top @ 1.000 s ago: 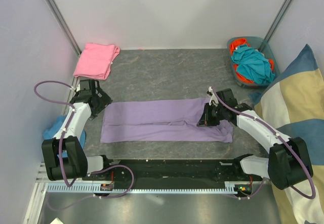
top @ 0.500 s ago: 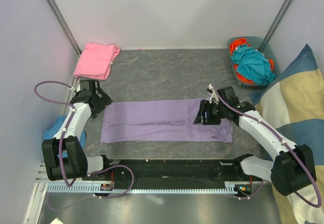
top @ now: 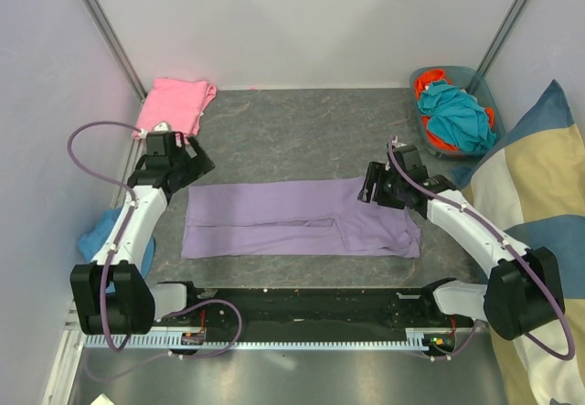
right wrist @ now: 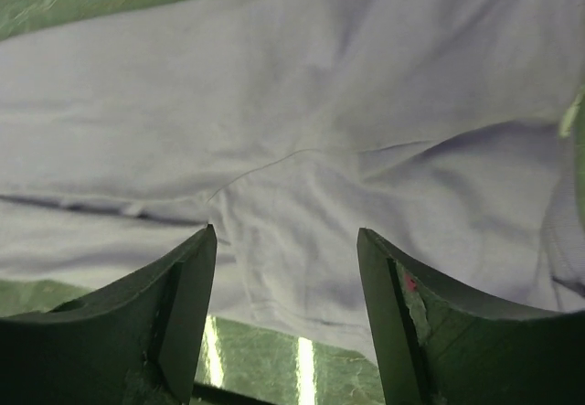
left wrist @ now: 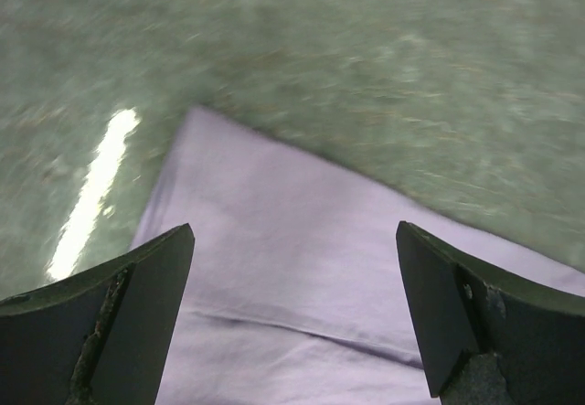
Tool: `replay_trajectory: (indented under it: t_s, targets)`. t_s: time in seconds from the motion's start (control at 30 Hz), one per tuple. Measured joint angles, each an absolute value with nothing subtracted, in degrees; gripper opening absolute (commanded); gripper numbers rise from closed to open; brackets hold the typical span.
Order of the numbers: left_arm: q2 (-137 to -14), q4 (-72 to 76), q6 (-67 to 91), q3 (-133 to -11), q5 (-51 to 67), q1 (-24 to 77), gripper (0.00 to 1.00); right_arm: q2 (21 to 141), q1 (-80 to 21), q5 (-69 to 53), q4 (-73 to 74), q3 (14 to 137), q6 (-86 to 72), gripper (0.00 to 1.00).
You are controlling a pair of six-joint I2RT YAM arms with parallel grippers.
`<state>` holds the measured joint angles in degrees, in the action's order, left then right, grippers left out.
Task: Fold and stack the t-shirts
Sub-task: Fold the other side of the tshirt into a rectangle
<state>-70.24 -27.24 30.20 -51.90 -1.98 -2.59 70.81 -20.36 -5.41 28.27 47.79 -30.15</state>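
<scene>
- On the mottled grey tabletop [top: 302,131], top view: the lavender cloth t-shirt [top: 297,218] lies as a long flat strip between the arms. The folded pink cloth t-shirt [top: 172,105] sits at the far left corner.
- Left wrist view: the left gripper [left wrist: 294,240] hovers released, jaws wide, over the strip's far left corner.
- Right wrist view: the right gripper [right wrist: 285,236] is parted and empty above the right end.
- Judged step: crosswise fold. The next move calls for pinching all layers at one end.

Soft, even light is filling the sharp overhead view. Motion blur is smearing the left wrist view; glare is streaking the table [left wrist: 96,181] at nine o'clock there, six o'clock in the right.
</scene>
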Motion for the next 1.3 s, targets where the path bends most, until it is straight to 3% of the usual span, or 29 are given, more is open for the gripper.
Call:
replay_trajectory:
  t_s: [0.17,0.57,1.0,1.3]
  targets:
    - [-71.6,-22.9,26.8,-56.1,0.8,7.0,1.00,72.0,-20.4,1.9,27.6,48.8,-32.2,0.98]
    - [-94.1,-17.5,19.8,-68.9,7.9,27.7,1.00,58.2,-20.4,13.8,28.0,52.9,-35.8,0.98]
    - [-98.5,-18.3,15.2,-73.3,10.1,29.4,1.00,57.1,-20.4,11.2,30.7,48.1,-36.7,0.98]
    - [-117.6,-19.7,5.0,-94.6,17.1,34.3,0.96,49.8,-20.4,9.0,33.1,48.0,-36.9,0.98]
